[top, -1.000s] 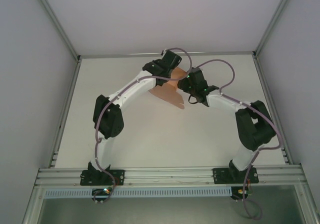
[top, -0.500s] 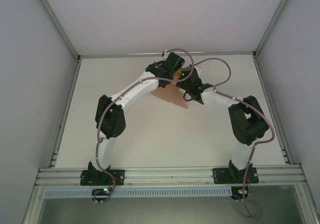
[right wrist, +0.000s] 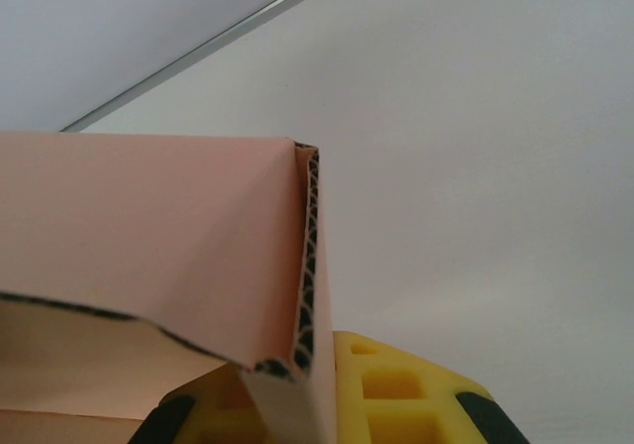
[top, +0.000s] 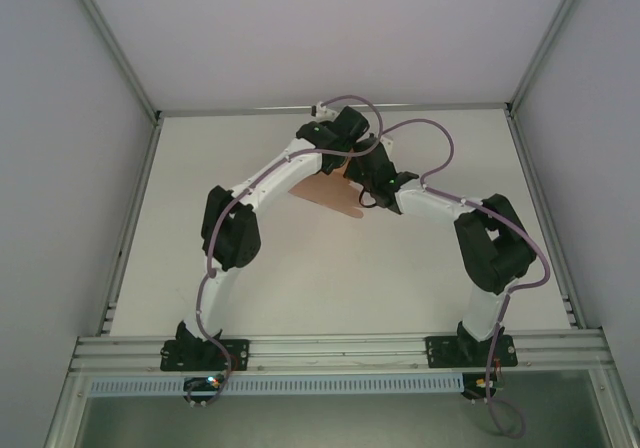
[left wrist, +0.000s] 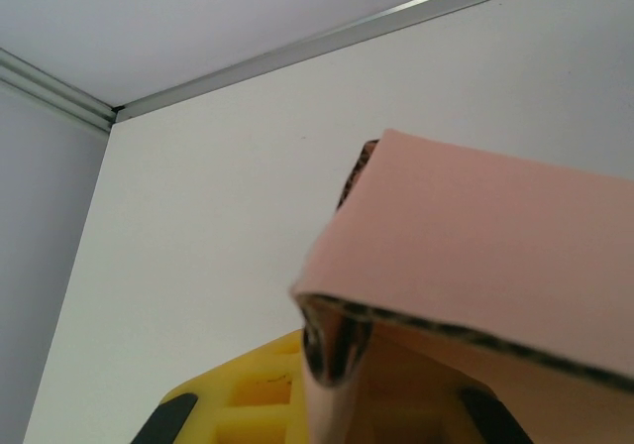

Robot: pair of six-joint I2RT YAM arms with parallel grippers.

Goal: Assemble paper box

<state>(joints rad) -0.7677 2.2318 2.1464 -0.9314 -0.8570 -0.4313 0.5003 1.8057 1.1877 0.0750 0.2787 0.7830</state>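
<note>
Paper box (top: 328,194) card, salmon-pink, is seen from above on the far half of the table (top: 300,268), toward 12 o'clock from the table's middle. It is a partly folded sheet with a rounded tab pointing to 5 o'clock. Whether its lower edge touches the table cannot be told.

The left gripper (top: 352,150) is placed at the card's 11 o'clock corner, and the right gripper (top: 368,173) just beside it at the card's 1 o'clock edge. The two wrists are nearly touching, with the left arm (top: 262,183) and right arm (top: 450,206) bent toward each other in an arch.

In the left wrist view the paper box (left wrist: 475,236) is seen as a folded panel spreading toward 3 o'clock, its cut edge showing dark fluting. A strip of the card runs down to 6 o'clock, where it is pinched by the left gripper (left wrist: 327,404) between the yellow fingers (left wrist: 253,394), which are pressed against it.

In the right wrist view the paper box (right wrist: 149,226) is seen as a panel toward 9 o'clock, with a fluted edge running from 12 to 6 o'clock. That edge is gripped at 6 o'clock by the right gripper (right wrist: 297,409), whose yellow fingers (right wrist: 396,394) are closed on the card.
</note>
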